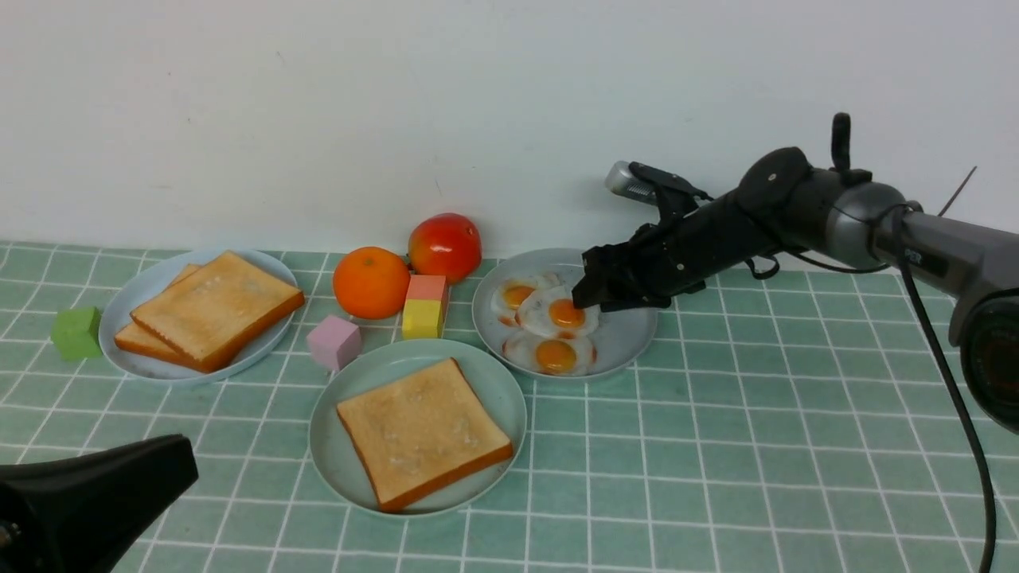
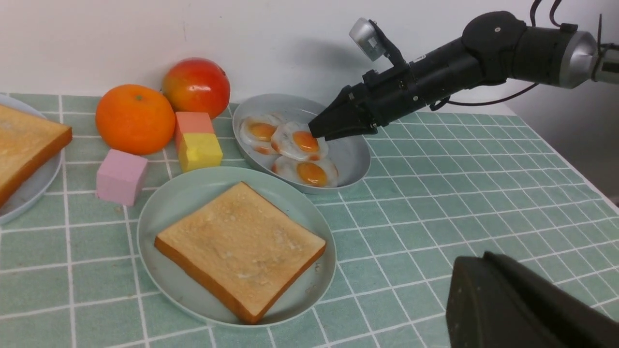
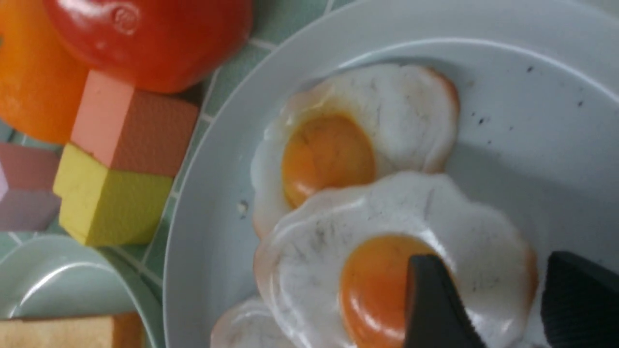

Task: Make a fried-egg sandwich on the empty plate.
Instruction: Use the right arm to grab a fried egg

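The flat white toy fried egg (image 1: 557,312), glossy orange yolk, lies atop two other eggs (image 1: 555,354) on a bluish-grey round plate (image 1: 629,334) — the right gripper (image 1: 585,296) has its jaws parted over the egg's edge, clasping nothing. The mint-green plastic plate (image 1: 330,458) holds one golden toast slice (image 1: 422,430).

Illumination is bright, even and diffuse in the front and left wrist views, but dimmer and uneven in the right wrist view. The right arm (image 1: 796,207) casts a soft grey shadow on the wall (image 1: 318,119), displaced to its left. Shadows on the worktop (image 1: 716,438) are faint. The front and left wrist views are sharp, except for the left gripper (image 2: 508,299), a dark, defocused mass at the frame edge. The right wrist view is soft overall. There the right gripper (image 3: 503,309) is blurred, and small glare spots show on the yolk of the fried egg (image 3: 314,251) and on the red fruit (image 3: 145,38).
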Available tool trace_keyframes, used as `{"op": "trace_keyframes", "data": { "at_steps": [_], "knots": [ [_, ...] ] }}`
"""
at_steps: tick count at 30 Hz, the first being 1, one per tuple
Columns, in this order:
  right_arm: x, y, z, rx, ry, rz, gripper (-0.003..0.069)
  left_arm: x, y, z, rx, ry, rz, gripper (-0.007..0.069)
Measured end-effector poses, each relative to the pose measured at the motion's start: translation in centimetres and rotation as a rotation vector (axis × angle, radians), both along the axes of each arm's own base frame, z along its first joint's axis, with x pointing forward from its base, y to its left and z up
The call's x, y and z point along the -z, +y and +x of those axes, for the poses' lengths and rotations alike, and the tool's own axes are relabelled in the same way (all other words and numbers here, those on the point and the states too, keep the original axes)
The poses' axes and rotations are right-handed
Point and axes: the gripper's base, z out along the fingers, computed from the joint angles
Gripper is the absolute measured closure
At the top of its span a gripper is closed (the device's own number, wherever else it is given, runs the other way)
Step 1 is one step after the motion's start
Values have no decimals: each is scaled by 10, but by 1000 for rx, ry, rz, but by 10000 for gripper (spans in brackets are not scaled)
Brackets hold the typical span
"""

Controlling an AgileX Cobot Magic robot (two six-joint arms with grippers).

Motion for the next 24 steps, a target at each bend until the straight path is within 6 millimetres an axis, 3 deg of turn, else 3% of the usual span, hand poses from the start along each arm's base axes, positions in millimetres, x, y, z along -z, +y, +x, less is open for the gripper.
{"op": "trace_keyframes", "data": {
  "at_steps": [18, 24],
  "knots": [
    [2, 4, 6, 39, -45, -4, 322, 0, 0, 0, 0, 2, -2, 629],
    [6, 4, 6, 38, -37, -4, 368, 0, 0, 0, 0, 2, -2, 627]
  ]
}}
